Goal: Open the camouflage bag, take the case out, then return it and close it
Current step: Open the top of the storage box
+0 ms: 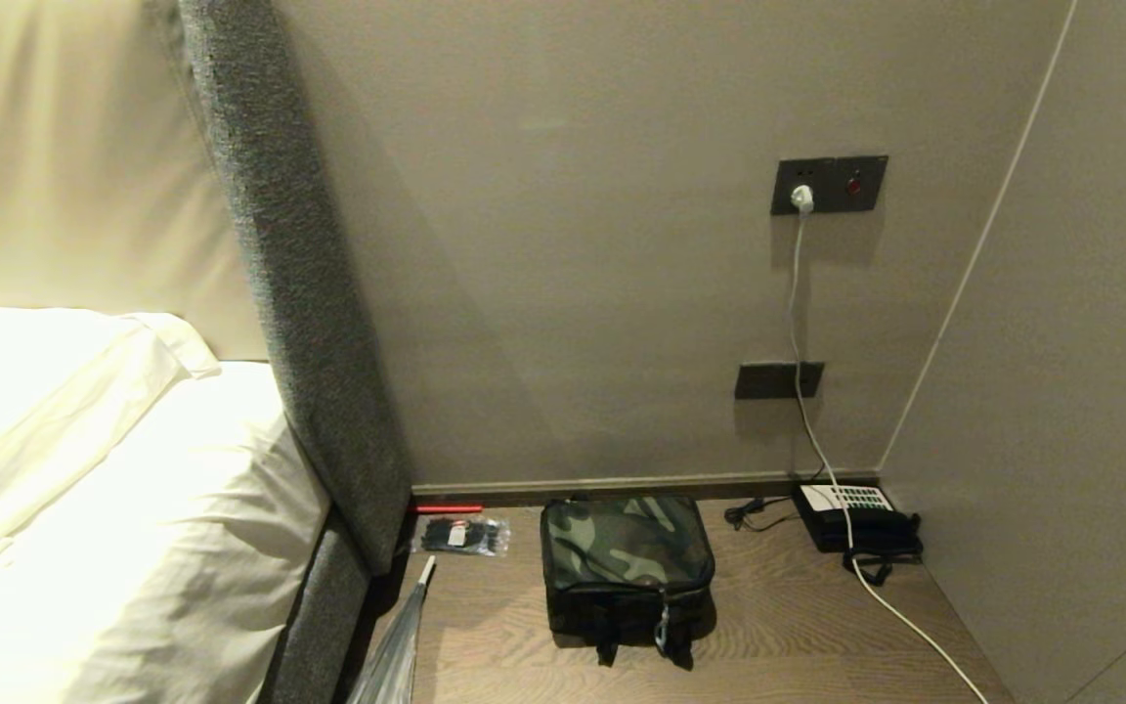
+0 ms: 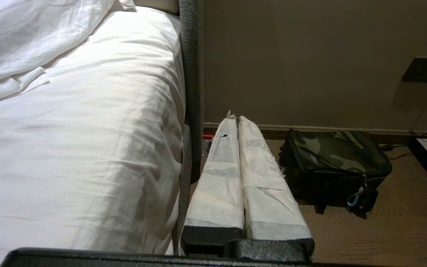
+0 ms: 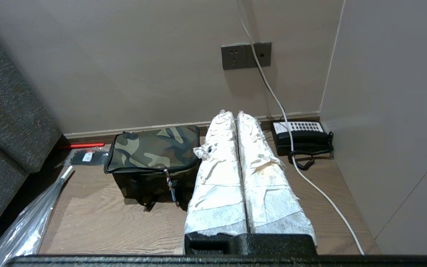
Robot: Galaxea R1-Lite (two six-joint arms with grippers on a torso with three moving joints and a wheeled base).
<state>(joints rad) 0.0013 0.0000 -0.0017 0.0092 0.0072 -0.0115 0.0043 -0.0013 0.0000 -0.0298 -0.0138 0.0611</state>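
The camouflage bag (image 1: 627, 577) (image 2: 337, 167) (image 3: 154, 161) sits zipped shut on the wooden bedside top, its zipper pull hanging at the front. The case is in plain view. Neither arm shows in the head view. My left gripper (image 2: 235, 118) is shut and empty, held back from the bag on its bed side. On the bag's telephone side my right gripper (image 3: 232, 113) is also shut and empty, well short of the bag. White wrap covers both pairs of fingers.
A black telephone (image 1: 856, 518) with a white keypad stands in the far right corner, and a white cable (image 1: 822, 430) runs from the wall socket across the top. A clear packet of black ties (image 1: 460, 536) lies left of the bag. The bed (image 1: 84, 508) borders the left.
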